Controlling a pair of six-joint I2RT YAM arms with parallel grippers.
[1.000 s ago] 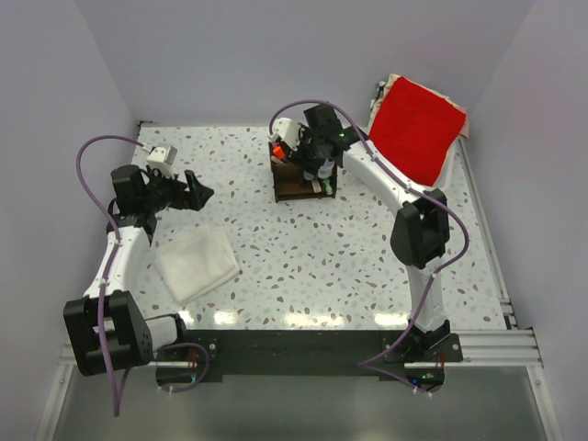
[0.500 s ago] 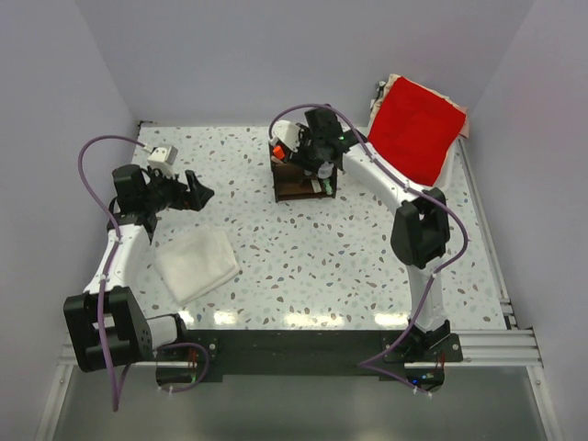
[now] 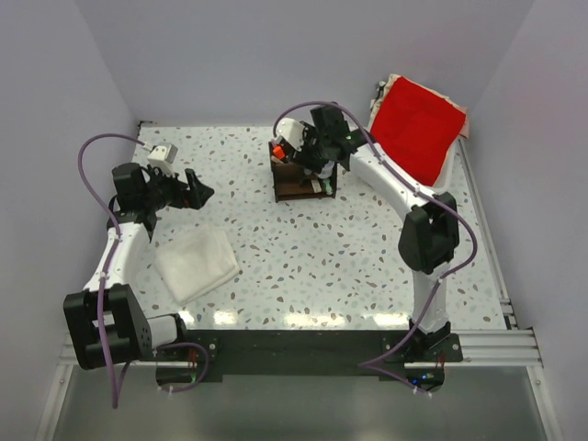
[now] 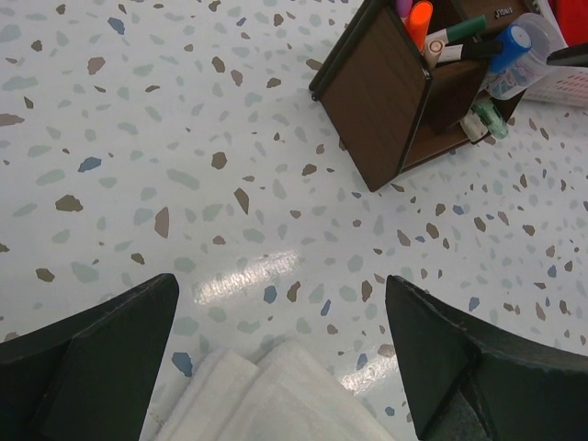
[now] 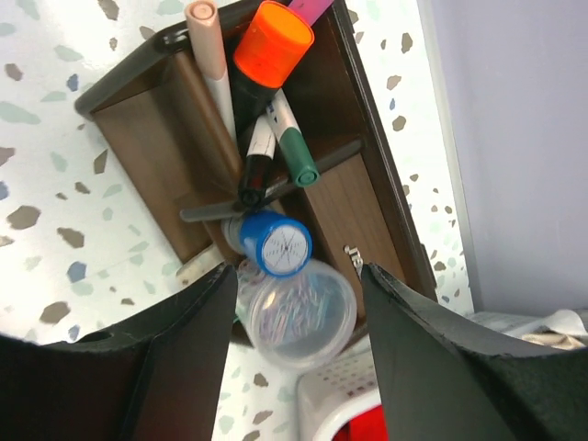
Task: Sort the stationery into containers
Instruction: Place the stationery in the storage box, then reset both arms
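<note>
Top external view sets the wooden organizer [image 3: 299,186] near the tabletop's far edge, the left gripper [image 4: 280,285] wide open and empty by the left edge, the right gripper [image 5: 296,285] above the organizer, pinching the clear round pot [image 5: 299,322], seemingly to drop it in.

The slim white-and-black left arm [image 3: 115,257] and the matching right arm [image 3: 390,184] have glossy white link shells between bulky black joint housings, each with a looping purple cable [image 3: 81,161]. The left end effector [image 4: 280,299] and right end effector [image 5: 299,276] carry broad, matte black fingers [image 4: 92,367] with angular, wedge-shaped tips.
</note>
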